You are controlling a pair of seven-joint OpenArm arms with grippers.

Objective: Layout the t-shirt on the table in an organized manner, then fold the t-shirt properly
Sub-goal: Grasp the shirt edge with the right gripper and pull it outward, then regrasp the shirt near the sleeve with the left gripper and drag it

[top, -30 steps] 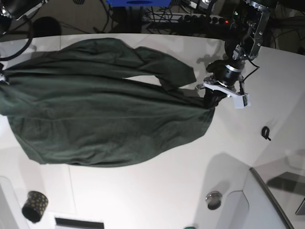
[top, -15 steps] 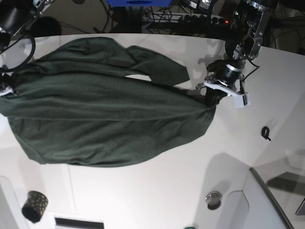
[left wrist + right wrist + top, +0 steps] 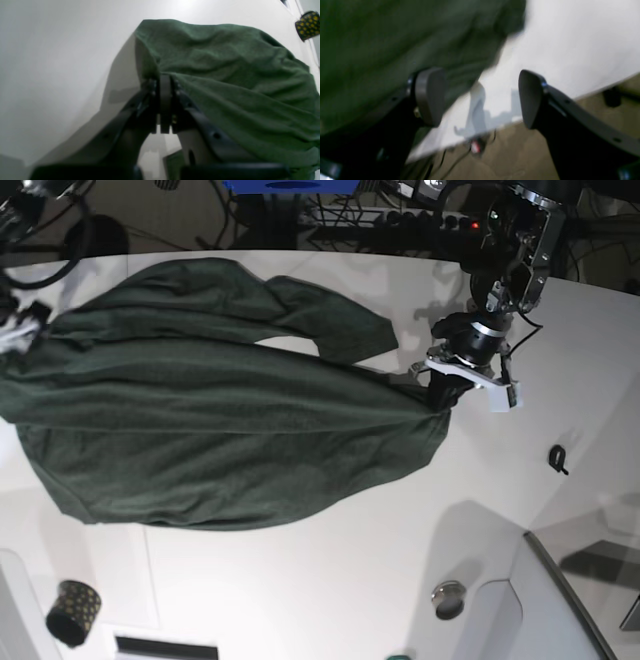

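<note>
Dark green t-shirt (image 3: 220,430) spread across the table (image 3: 330,580), reaching its left edge. Left gripper (image 3: 165,82) clenched on the hem; right gripper (image 3: 480,97) released, jaws apart. Advice: keep tension even, smoothing wrinkles before folding.

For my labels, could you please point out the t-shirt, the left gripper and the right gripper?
t-shirt (image 3: 220,440): base view, mid-fabric.
left gripper (image 3: 163,82): left wrist view, closed fingertips.
right gripper (image 3: 480,97): right wrist view, gap between fingertips.

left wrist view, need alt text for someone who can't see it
The left gripper, seen from close behind, is shut on the edge of a dark green t-shirt, whose rumpled fabric spreads to the right over a glossy white table. A black cup with yellow dots sits at the top right corner.
</note>
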